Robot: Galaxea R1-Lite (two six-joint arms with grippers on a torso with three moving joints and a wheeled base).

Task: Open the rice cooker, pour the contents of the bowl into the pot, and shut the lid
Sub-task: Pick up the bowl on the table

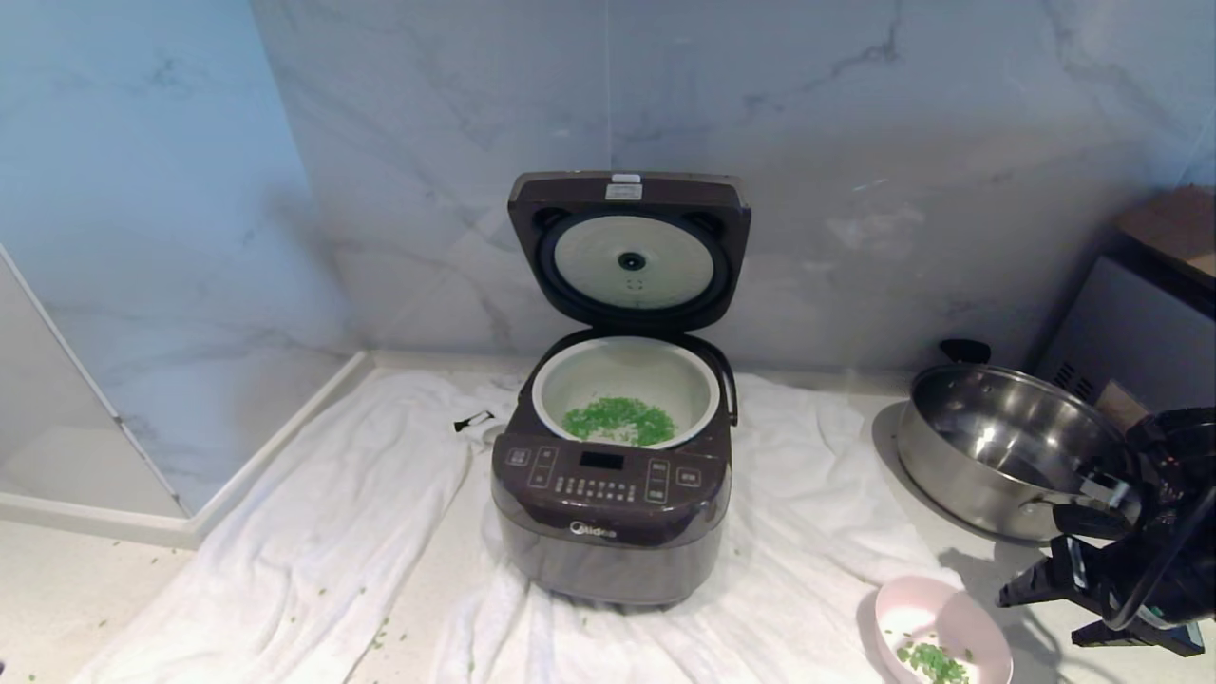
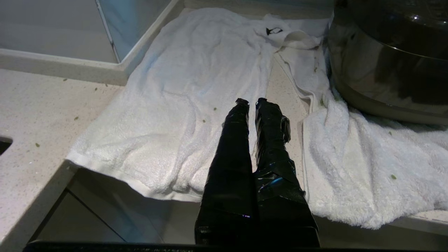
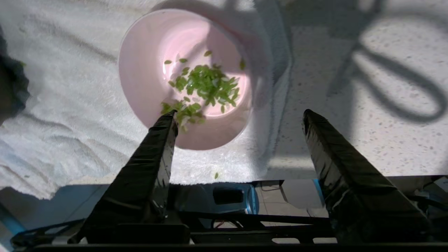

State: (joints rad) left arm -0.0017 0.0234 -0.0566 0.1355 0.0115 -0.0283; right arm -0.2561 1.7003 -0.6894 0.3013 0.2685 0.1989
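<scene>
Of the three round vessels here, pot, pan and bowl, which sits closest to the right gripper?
The pink bowl, just beyond the open right gripper. The pot sits in the cooker; the steel pan is behind.

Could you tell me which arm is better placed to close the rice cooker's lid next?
Probably the right: its end effector is open above the bowl, free, while the left end effector sits low at the counter edge. The lid stands upright.

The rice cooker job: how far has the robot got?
Lid is up and green bits lie in the pot. The pink bowl, set on the towel, has some left. Right gripper hangs open above it, holding nothing. Closing the lid remains.
</scene>
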